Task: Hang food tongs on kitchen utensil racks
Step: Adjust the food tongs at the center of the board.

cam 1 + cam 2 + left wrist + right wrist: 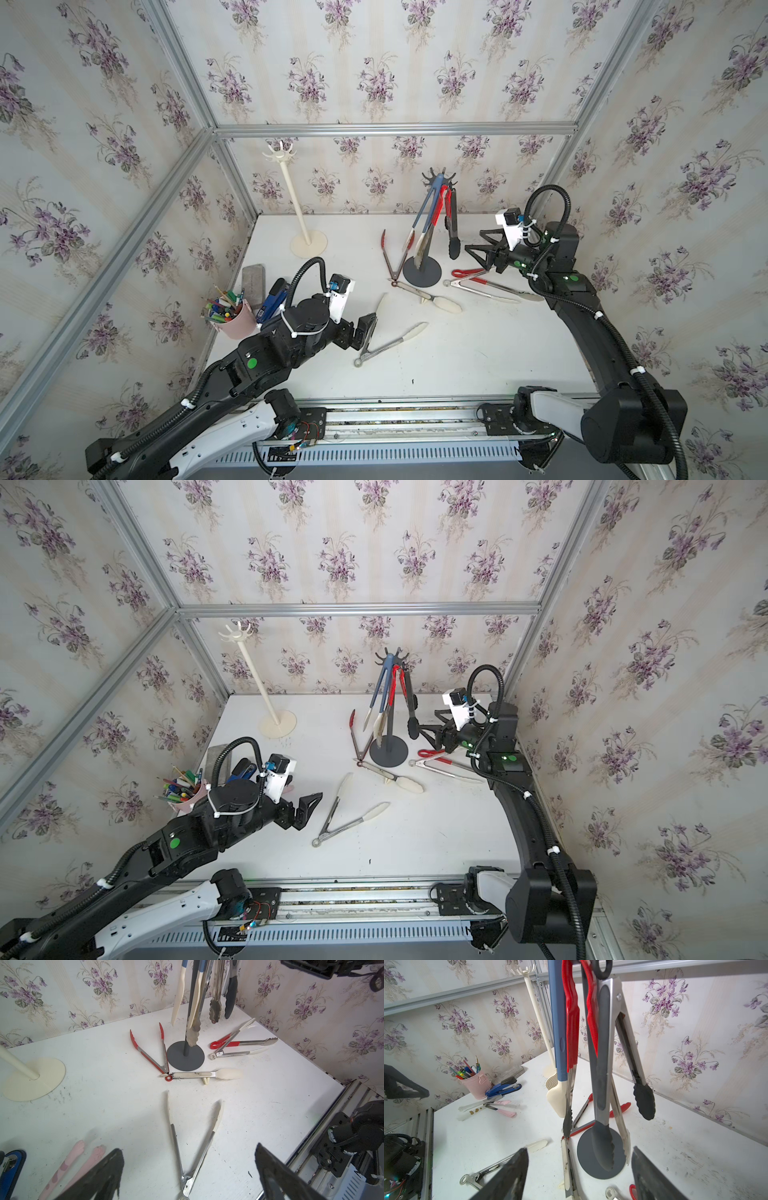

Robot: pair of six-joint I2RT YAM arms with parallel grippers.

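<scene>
1. The left jaws are wide open and hold nothing. They sit high over the white-tipped tongs [188, 1182], at the bottom of the left wrist view, one jaw on each side. I think they are open that wide so they can close around both handles.
2. The right jaws are open too, and they hold nothing. The black tongs [602, 1064] hang just in front of them, in the middle of the right wrist view. The tongs hang free by their top ring, so no grip is needed.
3. The dark grey rack [428, 273] stands right of the middle in both top views. It carries the black tongs, blue tongs [424, 212] and red tongs [441, 203]. Its hooks turn up so rings stay on.
4. The cream-white rack [294, 199] stands at the upper left of the surface [478, 353]. Its hooks are bare.
5. More tongs, such as the red-tipped tongs [149, 1058], lie flat by the grey base, not yet hung.
</scene>
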